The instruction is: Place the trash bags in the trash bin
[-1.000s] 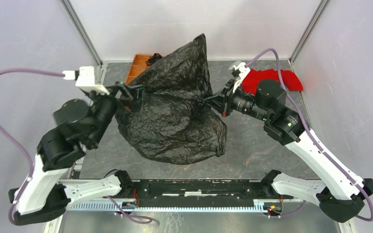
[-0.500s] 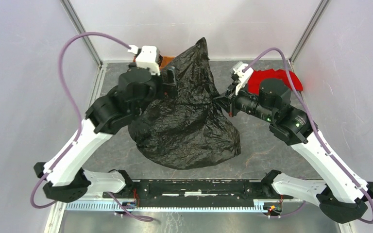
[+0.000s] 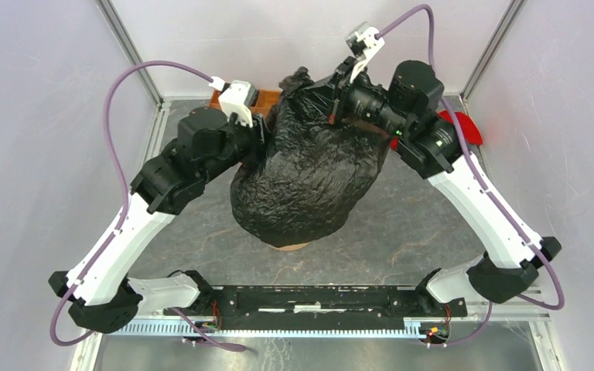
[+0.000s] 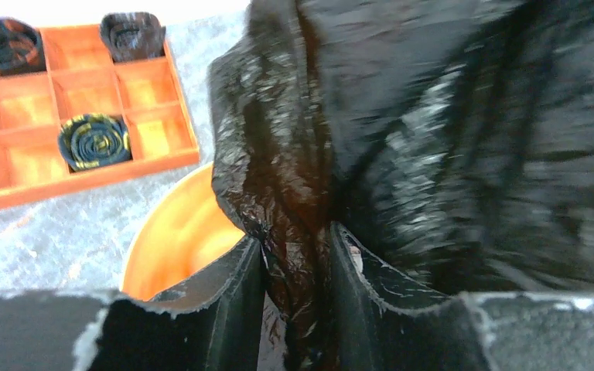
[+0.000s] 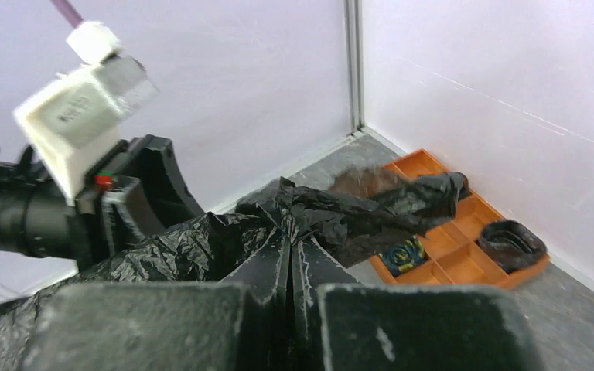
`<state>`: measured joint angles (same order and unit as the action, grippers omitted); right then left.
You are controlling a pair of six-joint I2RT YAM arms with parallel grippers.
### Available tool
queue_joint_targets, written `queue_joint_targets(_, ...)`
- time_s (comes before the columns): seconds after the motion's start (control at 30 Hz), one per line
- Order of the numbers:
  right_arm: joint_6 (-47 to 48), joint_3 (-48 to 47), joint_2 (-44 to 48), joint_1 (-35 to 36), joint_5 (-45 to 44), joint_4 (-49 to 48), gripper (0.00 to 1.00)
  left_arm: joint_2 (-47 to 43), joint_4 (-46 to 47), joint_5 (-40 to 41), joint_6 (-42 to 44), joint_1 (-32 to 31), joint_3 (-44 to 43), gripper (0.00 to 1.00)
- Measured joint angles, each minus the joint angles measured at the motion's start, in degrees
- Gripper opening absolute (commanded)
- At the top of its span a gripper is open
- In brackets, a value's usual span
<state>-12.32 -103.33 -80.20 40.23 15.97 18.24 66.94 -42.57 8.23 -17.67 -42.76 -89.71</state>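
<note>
An orange wooden tray of square compartments sits at the far left of the table, with small rolled black bundles in a few of its squares. Just right of it, the left gripper has its jaws pinching a bunched fold of the trash bag, and the film is squeezed up between the two fingers. The bag stands as a big crinkled black mound in the middle of the table, draped over the trash bin. From above, only a thin peach sliver of the bin peeks out under the bag's near edge. The left wrist view shows part of the bin's rim and orange inner wall just below and left of the gripped fold. On the far right side of the bag, the right gripper is up near the top of the mound, with its jaws pressed almost together on a thin pleat of the film. Further right, by the far right corner, a red cloth lies on the table, mostly hidden behind the right arm.
</note>
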Motion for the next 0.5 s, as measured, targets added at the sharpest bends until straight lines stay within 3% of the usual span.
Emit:
queue_joint_targets(0.03,-0.5,-0.5,-1.0,0.0,0.6,-1.1,0.01,-0.2,0.1,0.2,0.2,0.0,-0.7,0.45)
queue_joint_targets(0.2,-0.6,-1.4,-3.5,0.0,0.2,-3.1,0.01,-0.3,1.2,1.7,1.5,0.0,-2.9,0.84)
queue_joint_targets(0.3,0.7,-0.7,-3.5,-0.1,-2.1,-3.6,0.01,0.8,0.6,3.7,2.0,0.0,-2.9,0.99)
queue_joint_targets(0.5,3.4,0.1,-3.5,-0.5,-5.4,-3.6,0.01,0.5,-5.8,11.1,2.5,0.0,-4.7,1.00)
